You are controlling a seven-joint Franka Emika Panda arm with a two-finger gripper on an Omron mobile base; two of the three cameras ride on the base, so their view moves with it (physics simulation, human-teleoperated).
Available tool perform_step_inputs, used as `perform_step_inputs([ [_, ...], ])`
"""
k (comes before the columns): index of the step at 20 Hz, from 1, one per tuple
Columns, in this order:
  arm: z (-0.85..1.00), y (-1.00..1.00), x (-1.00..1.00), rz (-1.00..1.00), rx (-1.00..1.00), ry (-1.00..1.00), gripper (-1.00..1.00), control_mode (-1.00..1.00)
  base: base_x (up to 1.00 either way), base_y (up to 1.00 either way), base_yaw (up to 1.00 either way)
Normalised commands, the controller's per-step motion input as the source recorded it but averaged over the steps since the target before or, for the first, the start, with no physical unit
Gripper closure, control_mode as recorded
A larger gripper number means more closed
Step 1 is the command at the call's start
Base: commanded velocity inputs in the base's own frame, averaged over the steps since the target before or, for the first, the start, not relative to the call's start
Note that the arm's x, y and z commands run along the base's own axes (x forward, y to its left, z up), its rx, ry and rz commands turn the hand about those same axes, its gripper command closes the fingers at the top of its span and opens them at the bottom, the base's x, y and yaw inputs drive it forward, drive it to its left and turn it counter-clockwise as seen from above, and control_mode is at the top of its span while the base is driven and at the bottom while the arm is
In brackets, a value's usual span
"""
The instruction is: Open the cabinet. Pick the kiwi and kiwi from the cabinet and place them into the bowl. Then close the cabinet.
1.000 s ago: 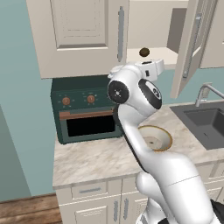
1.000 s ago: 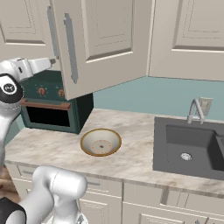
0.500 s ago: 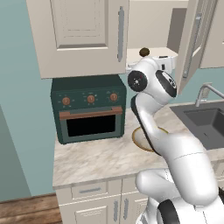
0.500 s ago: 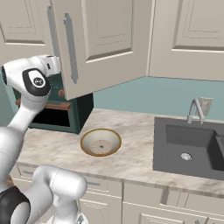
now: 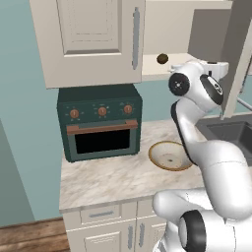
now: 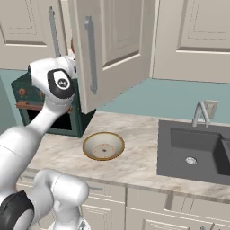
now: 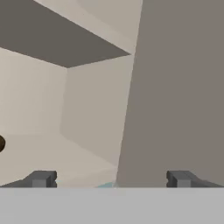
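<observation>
- The claw is hidden in both base views; I can't tell its opening there.
- In the hand view, one kiwi (image 7: 1,143) sits far left of the claw (image 7: 109,179), cut by the edge.
- The open door (image 7: 179,87) ahead of the claw stands beside the cabinet's (image 5: 98,39) right side.
- The second kiwi's whereabouts I can't tell.
</observation>
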Motion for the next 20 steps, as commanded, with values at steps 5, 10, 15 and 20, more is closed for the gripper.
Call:
perform_step_inputs([
  [5, 0.00, -0.98, -0.02, -0.14, 0.10, -0.12, -1.00, -1.00, 0.00, 0.00, 0.00],
  [10, 0.07, -0.29, -0.68, -0.01, 0.06, -0.22, -1.00, -1.00, 0.00, 0.00, 0.00],
  [15, 0.00, 0.87, -1.00, 0.23, 0.00, -0.19, -1.00, -1.00, 0.00, 0.00, 0.00],
  [20, 0.10, 1.00, -0.81, 0.36, 0.00, -0.04, -1.00, -1.00, 0.00, 0.00, 0.00],
])
